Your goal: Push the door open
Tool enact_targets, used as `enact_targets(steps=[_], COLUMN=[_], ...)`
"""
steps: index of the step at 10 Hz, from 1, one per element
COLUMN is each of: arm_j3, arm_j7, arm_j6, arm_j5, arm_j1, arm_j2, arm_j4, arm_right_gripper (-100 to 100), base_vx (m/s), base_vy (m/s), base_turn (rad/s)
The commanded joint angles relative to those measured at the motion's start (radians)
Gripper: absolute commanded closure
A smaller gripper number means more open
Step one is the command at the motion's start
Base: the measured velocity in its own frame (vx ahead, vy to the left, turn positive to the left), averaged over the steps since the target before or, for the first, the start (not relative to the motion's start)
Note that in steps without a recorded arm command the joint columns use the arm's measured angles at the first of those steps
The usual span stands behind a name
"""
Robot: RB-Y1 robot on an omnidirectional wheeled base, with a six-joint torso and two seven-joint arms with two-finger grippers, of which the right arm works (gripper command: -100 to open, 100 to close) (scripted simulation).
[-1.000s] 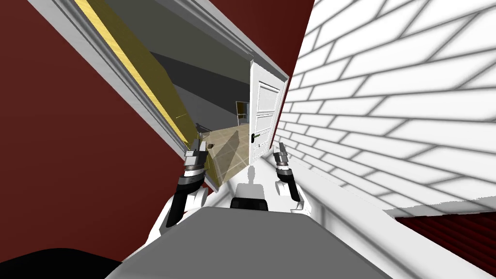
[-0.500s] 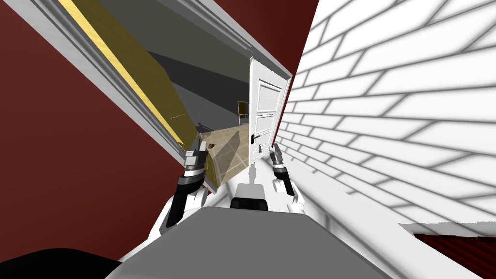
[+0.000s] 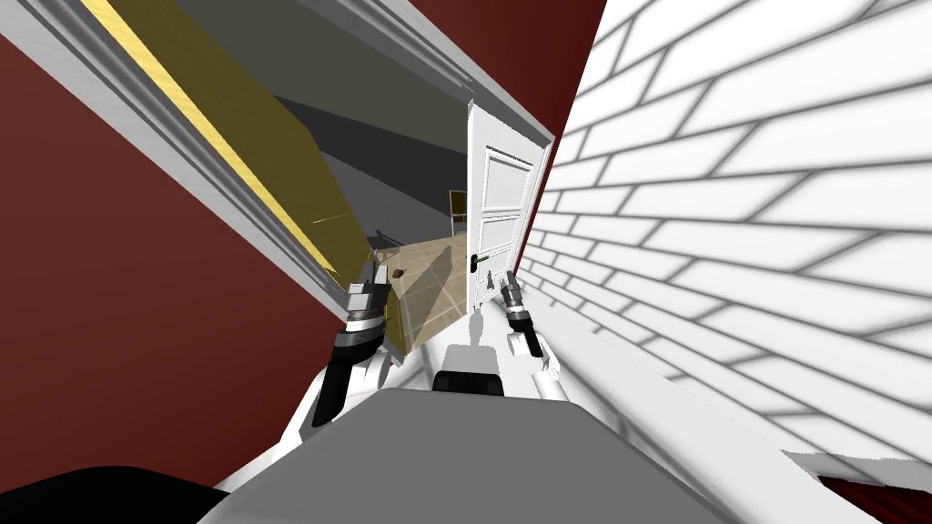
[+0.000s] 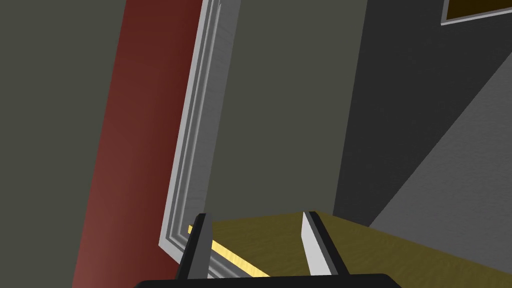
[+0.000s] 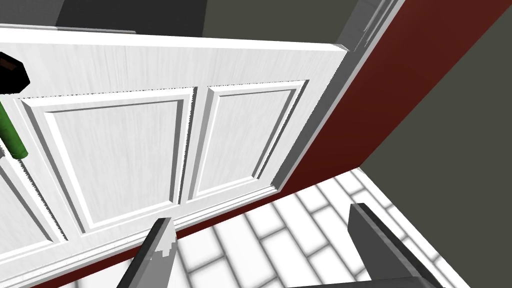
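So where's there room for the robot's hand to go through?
The widest gap is the doorway, between the grey door frame and the edge of the white door, over the tan floor. The left gripper sits at its frame side. It looks tight between the door and the brick wall, where the right gripper is.

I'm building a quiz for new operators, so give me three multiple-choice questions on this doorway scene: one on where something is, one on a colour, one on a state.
1. Which arm's end effector faces the white door? A left; B right; C both.
2. What colour is the door's lever? A green; B red; C yellow.
3. The right end effector is: A shut on the lever; B open, holding nothing; C shut, empty.
Answers: B, the door's panels fill the right wrist view; A, the lever shows green; B, its fingers stand wide apart with nothing held between.
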State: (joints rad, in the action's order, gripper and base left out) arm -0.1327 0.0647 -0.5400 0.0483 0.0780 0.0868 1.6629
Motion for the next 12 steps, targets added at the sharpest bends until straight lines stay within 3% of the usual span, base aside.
enact_targets(steps=[1, 9, 10, 12], arm_j3=[-0.004, -0.033, -0.033, -0.039], arm_j7=[0.004, 0.016, 0.016, 0.020], arm_j6=[0.003, 0.019, 0.019, 0.023], arm_j5=[-0.004, -0.018, -0.018, -0.022], arm_j1=[-0.031, -0.170, -0.170, -0.204], arm_j2=[0.003, -0.001, -0.001, -0.004], arm_j4=[-0.050, -0.286, -0.293, -0.352], arm_right_gripper=[-100, -100, -100, -100], base_vx=[0.080, 0.080, 0.057, 0.052], base_vy=[-0.083, -0.105, -0.064, -0.058], base_turn=[0.067, 0.075, 0.026, 0.062])
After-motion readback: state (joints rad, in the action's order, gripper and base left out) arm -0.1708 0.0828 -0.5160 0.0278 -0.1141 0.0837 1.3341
